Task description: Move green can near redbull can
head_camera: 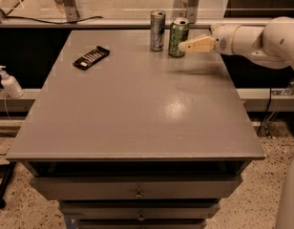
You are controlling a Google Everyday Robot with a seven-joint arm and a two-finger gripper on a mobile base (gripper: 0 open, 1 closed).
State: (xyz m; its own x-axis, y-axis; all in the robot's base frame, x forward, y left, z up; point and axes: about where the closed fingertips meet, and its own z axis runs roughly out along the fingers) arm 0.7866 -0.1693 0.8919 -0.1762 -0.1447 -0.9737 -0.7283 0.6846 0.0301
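The green can [178, 37] stands upright at the far edge of the grey table [137, 109], right of centre. The redbull can [157, 30], slim and silver with blue panels, stands upright just to its left with a narrow gap between them. My gripper [183, 46] is cream-coloured and reaches in from the right on the white arm [261, 39]. Its tip is level with the green can's lower half, at the can's right side. Whether it touches the can I cannot tell.
A black-wrapped snack bar [91, 57] lies at the far left of the table. A white pump bottle [10, 82] stands on a ledge left of the table. Drawers are below the front edge. A rail and posts run behind the cans.
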